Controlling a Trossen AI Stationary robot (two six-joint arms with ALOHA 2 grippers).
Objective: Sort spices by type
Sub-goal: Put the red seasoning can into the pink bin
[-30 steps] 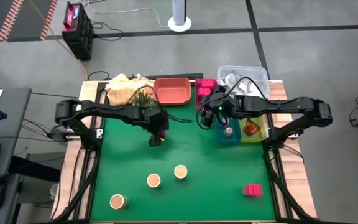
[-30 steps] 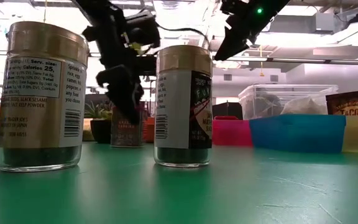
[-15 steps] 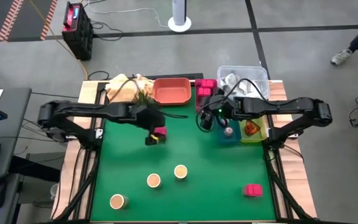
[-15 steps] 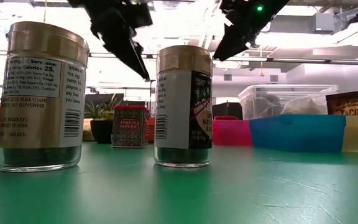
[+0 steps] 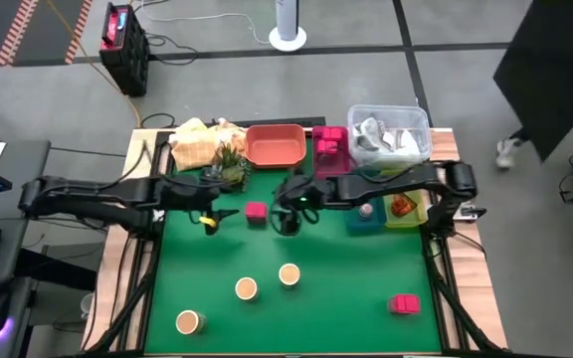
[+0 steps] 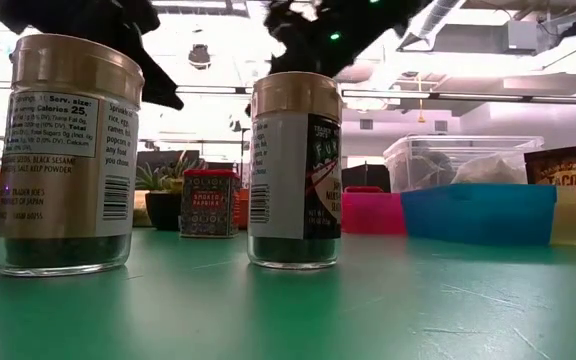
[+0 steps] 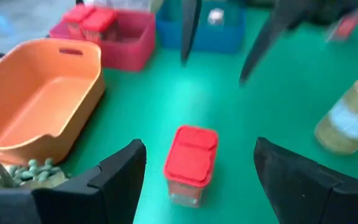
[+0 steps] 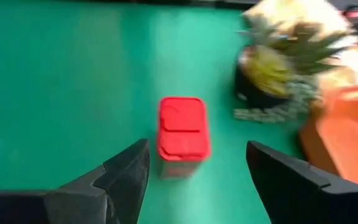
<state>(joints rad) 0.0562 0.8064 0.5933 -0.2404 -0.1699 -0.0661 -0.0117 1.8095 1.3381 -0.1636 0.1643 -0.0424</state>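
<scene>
The red tin point(image 5: 256, 211) stands upright on the green mat point(image 5: 346, 288), alone, just in front of the orange tray point(image 5: 275, 145) and near the potted plant point(image 5: 229, 159). It is the landmark here.

The right gripper point(image 5: 288, 221) hangs just beside the tin, on the side toward the pink tray point(image 5: 328, 147), and its fingers are spread wide. In the right wrist view the tin point(image 8: 183, 134) lies between the two dark fingers point(image 8: 101, 183), but a little farther out than their tips. The left gripper point(image 5: 213, 220) is on the other side of the tin, also with fingers apart and holding nothing; in its wrist view the tin point(image 7: 191, 163) is seen between them too.

I judge that the step in hand is for the right gripper to take the tin and carry it to the pink tray, where two similar tins point(image 7: 91, 17) already stand. To do this well, the gripper should go forward until the fingers are on both sides of the tin's body, low enough to hold under the lid, and then close on the narrow sides. The tin is tall and light, so a push from one finger only can tip it. The left gripper should keep clear, because both arms are near the same tin.

Three jars point(image 5: 246, 288) and one more tin point(image 5: 404, 303) wait well apart from the red tin, toward the front of the mat.
</scene>
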